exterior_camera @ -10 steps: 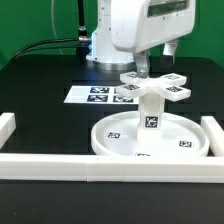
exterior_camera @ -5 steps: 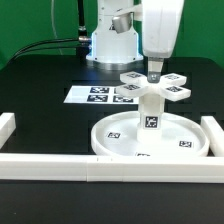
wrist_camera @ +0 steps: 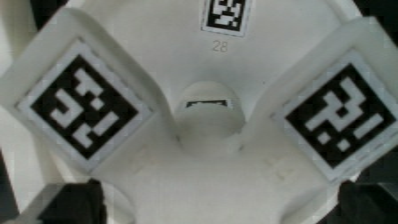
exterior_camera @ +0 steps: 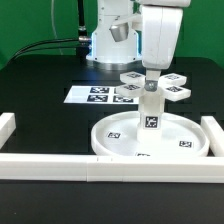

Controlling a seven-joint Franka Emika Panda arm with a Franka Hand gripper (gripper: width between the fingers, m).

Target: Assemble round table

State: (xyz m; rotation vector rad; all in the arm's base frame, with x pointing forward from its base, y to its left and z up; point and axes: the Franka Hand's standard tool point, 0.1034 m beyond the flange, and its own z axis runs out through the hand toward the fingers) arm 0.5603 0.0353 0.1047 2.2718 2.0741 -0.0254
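**White plastic stack standing nearly whole — foot seating is the open question**

Black table [exterior_camera: 40, 90] is carrying everything. Long white border rails [exterior_camera: 60, 165] are running along the near edge and up both sides, boxing in the work area.

White rimmed disc [exterior_camera: 120, 140] is lying flat just inside the near rail, toward the exterior view's right, its rim close to the rail there. Marker board [exterior_camera: 85, 95] is lying flat behind it, partly hidden by the foot.

Short cylinder leg [exterior_camera: 150, 112] is standing upright on the disc's centre, and the cross-shaped foot [exterior_camera: 175, 88] is sitting on top of the leg, arms level. So all three parts are stacked in order — judging from this, the build is looking almost done. What is left is probably the final tightening or seating of the foot; how firmly the joints are locked is not visible.

Gripper [exterior_camera: 152, 76] is hanging straight down over the foot's hub. In the wrist view the foot's tagged arms [wrist_camera: 80, 95] are filling the frame, dark fingertips [wrist_camera: 71, 205] showing at the edge only. The jaws are spread, not pinching the hub.

Room: open table on the exterior view's left and behind the stack. Straight up is free. Near and right-side rails are crowding the disc, so low sideways moves there are risking a bump.
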